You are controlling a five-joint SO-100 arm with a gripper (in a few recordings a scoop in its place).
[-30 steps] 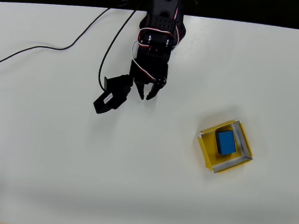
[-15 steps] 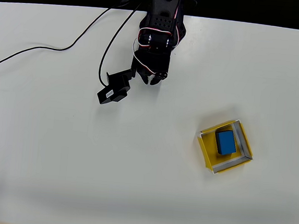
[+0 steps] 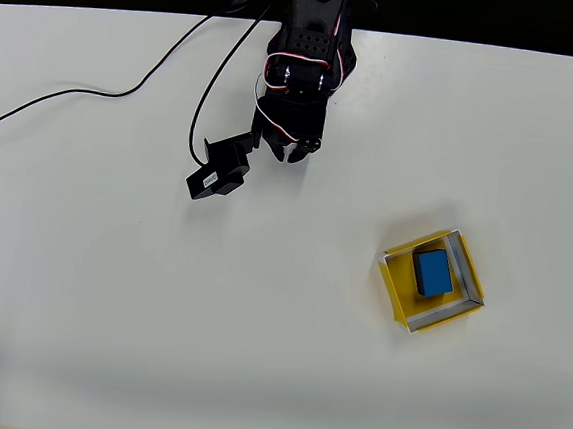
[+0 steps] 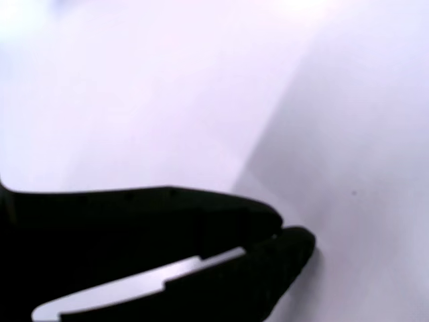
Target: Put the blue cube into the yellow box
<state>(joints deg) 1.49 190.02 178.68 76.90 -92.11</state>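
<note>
In the overhead view the blue cube point(image 3: 431, 271) lies inside the yellow box point(image 3: 394, 283), on its yellow floor, close to the grey-white rim walls on the right. The box sits at the table's right, slightly turned. My black gripper point(image 3: 284, 156) hangs far off to the upper left, near the arm's base, holding nothing. In the wrist view its two dark fingers meet at the tips, so the gripper point(image 4: 281, 231) is shut over bare white table.
A black cable point(image 3: 76, 92) snakes across the table's upper left to the arm. The black wrist camera block point(image 3: 218, 173) juts out left of the gripper. The table's far edge runs along the top, dark beyond it.
Over the last second the arm drew back toward its base and the fingers stayed shut. Since half a second ago nothing has moved. The cube stays in the box.
</note>
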